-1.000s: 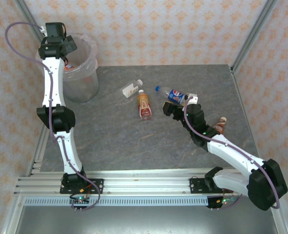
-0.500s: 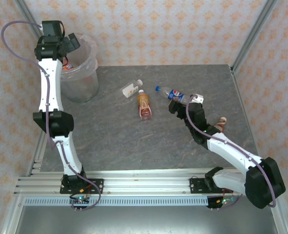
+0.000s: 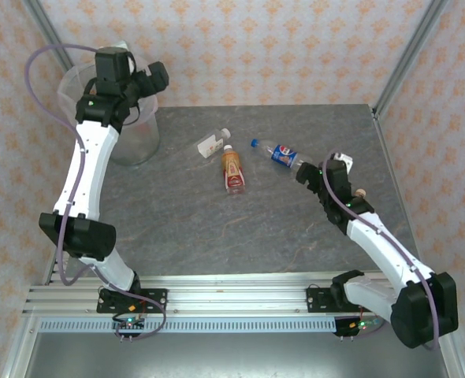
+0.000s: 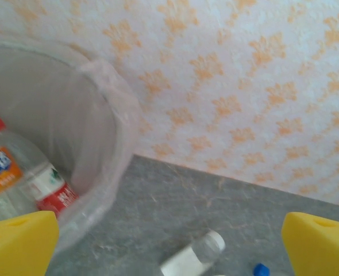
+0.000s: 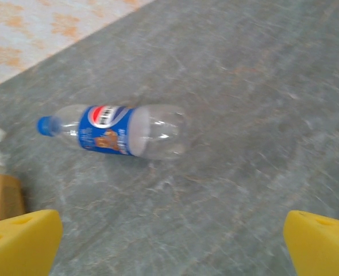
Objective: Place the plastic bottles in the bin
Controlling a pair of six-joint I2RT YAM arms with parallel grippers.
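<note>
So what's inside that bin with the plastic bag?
Two bottles show inside the bin: an orange-labelled bottle and a red-labelled bottle. Anything lower is hidden behind its near wall.

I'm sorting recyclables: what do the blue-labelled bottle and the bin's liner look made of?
Blue-labelled bottle: clear glossy plastic, seemingly; its body is see-through with bright glints. Bin liner: thin translucent plastic film, probably; cloudy, crinkled, folded over the rim.

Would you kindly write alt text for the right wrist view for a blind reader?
A clear plastic bottle with a blue label and cap lies on its side on the grey table, cap pointing left. The right hand is open and empty, its yellow fingertips in the bottom corners. Part of another bottle shows at the left edge.
</note>
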